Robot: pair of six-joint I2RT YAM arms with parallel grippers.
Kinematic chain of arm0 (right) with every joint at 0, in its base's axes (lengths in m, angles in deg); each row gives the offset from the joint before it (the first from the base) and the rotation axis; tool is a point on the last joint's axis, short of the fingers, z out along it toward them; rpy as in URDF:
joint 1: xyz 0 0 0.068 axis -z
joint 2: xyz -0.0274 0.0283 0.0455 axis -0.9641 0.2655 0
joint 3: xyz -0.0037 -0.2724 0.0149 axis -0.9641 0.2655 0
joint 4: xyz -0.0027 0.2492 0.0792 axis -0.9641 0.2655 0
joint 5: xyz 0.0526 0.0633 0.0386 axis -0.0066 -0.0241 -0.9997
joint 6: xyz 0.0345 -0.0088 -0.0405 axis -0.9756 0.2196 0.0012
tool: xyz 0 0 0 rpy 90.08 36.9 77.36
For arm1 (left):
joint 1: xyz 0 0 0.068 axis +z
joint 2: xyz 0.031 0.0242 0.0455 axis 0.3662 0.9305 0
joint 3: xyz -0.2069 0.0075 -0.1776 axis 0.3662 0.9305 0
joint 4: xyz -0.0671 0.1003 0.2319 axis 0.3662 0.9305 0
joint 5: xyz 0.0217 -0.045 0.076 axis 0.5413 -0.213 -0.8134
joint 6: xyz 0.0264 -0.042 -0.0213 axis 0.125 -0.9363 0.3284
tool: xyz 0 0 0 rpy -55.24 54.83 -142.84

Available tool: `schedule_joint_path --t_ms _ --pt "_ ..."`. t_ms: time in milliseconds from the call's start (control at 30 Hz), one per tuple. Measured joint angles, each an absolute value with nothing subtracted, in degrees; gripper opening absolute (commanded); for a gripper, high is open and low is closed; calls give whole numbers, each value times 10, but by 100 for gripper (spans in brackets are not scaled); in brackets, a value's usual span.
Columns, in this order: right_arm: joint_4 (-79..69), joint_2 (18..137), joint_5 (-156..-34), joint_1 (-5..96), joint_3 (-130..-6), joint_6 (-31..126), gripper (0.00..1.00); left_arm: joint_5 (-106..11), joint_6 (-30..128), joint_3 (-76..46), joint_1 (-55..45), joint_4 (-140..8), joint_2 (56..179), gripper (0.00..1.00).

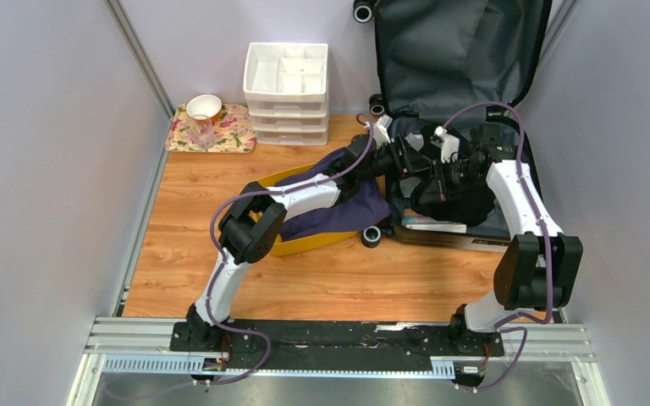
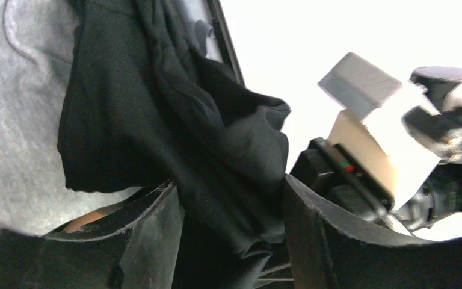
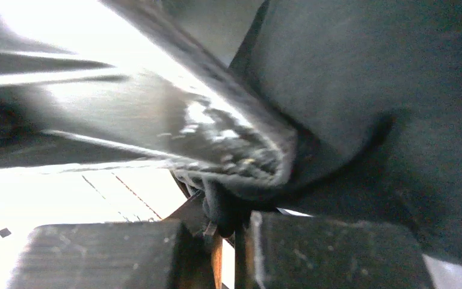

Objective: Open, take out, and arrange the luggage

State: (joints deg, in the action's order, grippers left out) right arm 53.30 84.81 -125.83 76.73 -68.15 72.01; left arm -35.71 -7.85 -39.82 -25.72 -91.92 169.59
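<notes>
Open luggage (image 1: 457, 59), far right, holds a black garment (image 2: 156, 108); right gripper (image 3: 243, 241) clamped on it, left gripper (image 2: 228, 198) apart around it. Yellow bin (image 1: 309, 245), left, holds dark cloth (image 1: 347, 211).

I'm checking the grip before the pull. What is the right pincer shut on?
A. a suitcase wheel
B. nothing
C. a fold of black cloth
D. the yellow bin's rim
C: in the right wrist view the right pincer has a fold of black cloth nipped between its nearly touching fingers.
</notes>
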Motion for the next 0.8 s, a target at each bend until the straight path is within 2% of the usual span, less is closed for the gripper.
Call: schedule_joint_path --t_ms 33,67,100,133,167,200,233,333,533,800 --pt "534 849 -1259 767 -684 721 0 -357 -76 -398 -258 -914 1696 52" --pt "536 849 -1260 766 -688 722 3 -357 -70 -398 -258 -905 1696 40" --pt "537 849 -1260 766 -692 723 5 -357 -66 -398 -259 -898 1696 33" --pt "538 849 -1261 766 -696 724 11 -356 -59 -398 -259 -890 1696 25" --pt "539 849 -1261 766 -699 724 17 -355 -56 -398 -259 -884 1696 6" --pt "542 849 -1261 766 -703 724 25 -354 -49 -398 -259 -880 1696 0" --pt "545 849 -1261 766 -709 724 47 -353 -44 -400 -258 -875 1696 0" --pt "558 849 -1275 779 -730 720 68 -356 -18 -415 -250 -849 1696 0" --pt "581 853 -1329 884 -784 697 71 -352 64 -493 -233 -805 1697 0" --pt "559 878 -1261 987 -772 643 71 -368 139 -513 -201 -772 1689 0"
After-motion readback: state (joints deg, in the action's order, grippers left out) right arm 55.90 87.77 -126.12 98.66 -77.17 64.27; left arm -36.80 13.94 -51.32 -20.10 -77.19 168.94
